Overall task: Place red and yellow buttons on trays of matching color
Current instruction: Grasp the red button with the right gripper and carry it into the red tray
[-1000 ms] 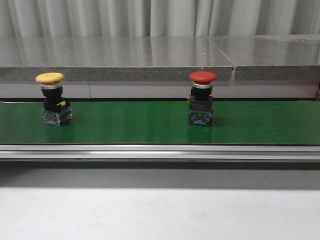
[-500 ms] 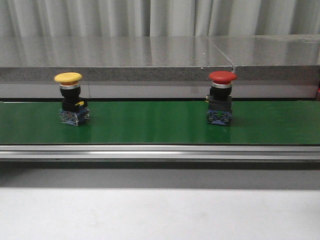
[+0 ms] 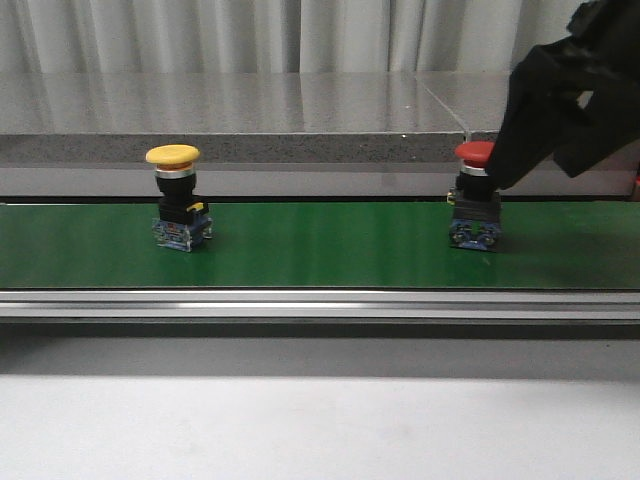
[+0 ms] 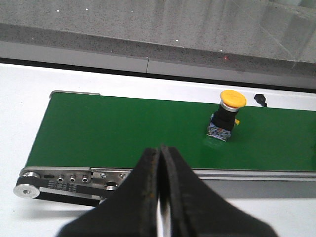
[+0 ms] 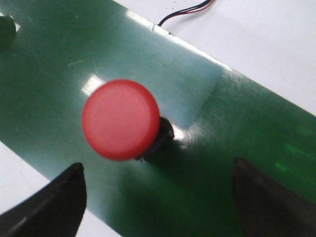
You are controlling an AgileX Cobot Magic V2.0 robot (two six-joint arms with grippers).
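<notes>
Furthest left in the front view, the yellow button stands upright on the green belt, its cap on top and its black and blue body resting on the belt surface. Along the belt's near edge runs a silver rail, and behind the belt a grey stone ledge spans the scene under pale curtains.

From the left wrist view, the left gripper hangs over the near side of the belt with its two dark fingers pressed together, nothing between them. The yellow button sits well away from it, further along the belt, and a roller end with a black drive belt shows at the belt's corner.

Moving right in the front view, the red button also stands upright on the belt, well apart from the yellow one. The right arm reaches down from the upper right, its dark tip just beside or perhaps touching the red cap; the front view is too dark there to tell which.

The right wrist view looks down on the red button, with the right gripper spread wide, its fingers standing on either side and clear of the cap. A thin wire lies on the white table beyond the belt.
</notes>
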